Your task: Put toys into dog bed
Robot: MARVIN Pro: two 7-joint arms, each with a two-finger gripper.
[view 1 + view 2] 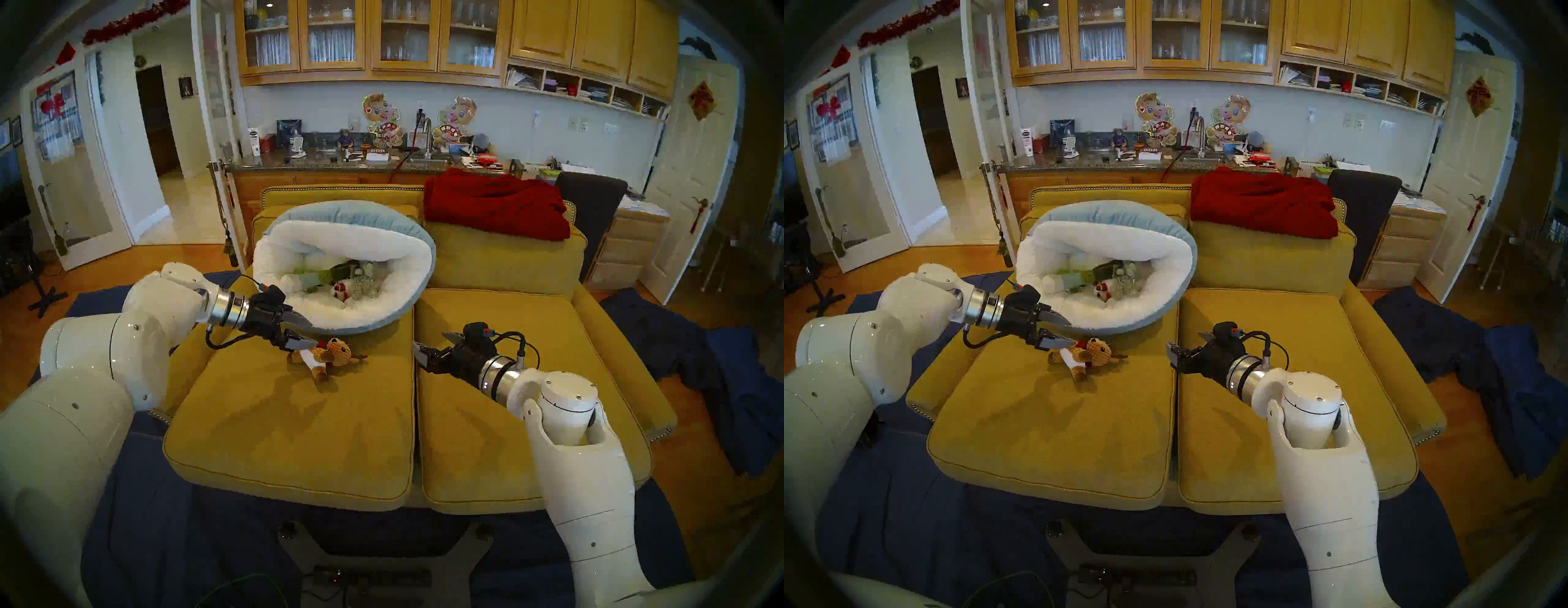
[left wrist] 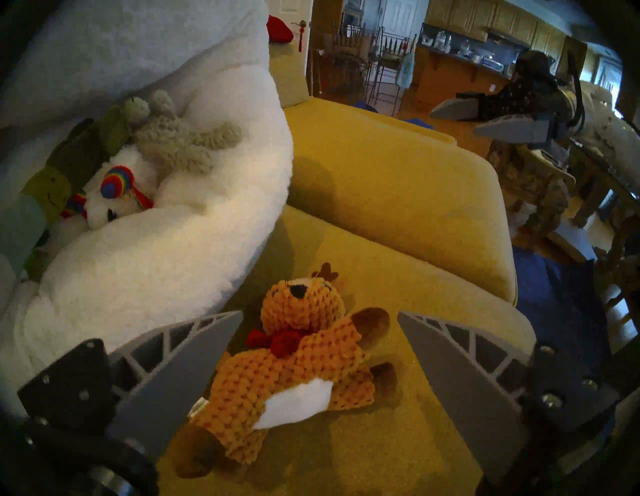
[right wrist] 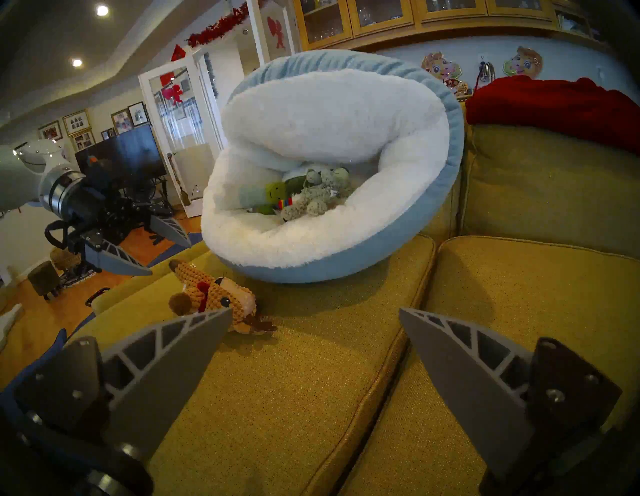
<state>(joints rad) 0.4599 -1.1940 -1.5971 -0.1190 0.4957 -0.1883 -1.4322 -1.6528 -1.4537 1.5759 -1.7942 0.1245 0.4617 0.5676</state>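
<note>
The brown reindeer (image 1: 326, 356) (image 2: 294, 367) lies on its back on the left seat cushion, just in front of the dog bed (image 1: 418, 263) (image 3: 311, 270). My left gripper (image 1: 313, 333) (image 2: 319, 313) hovers open right above it, one finger on either side and neither touching. The bed leans on the sofa back. It holds a white toy with rainbow accents (image 2: 117, 204), a grey lumpy plush (image 2: 180, 142) (image 3: 311, 197) and green plush toys (image 3: 275, 192). My right gripper (image 1: 428, 339) (image 3: 315, 311) is open and empty over the seam between the cushions.
A red blanket (image 1: 496, 204) is draped over the right of the yellow sofa's (image 1: 509, 424) back. A blue cloth (image 1: 700, 352) covers the floor around the sofa. A dark chair back (image 1: 589, 208) stands behind the sofa's right corner.
</note>
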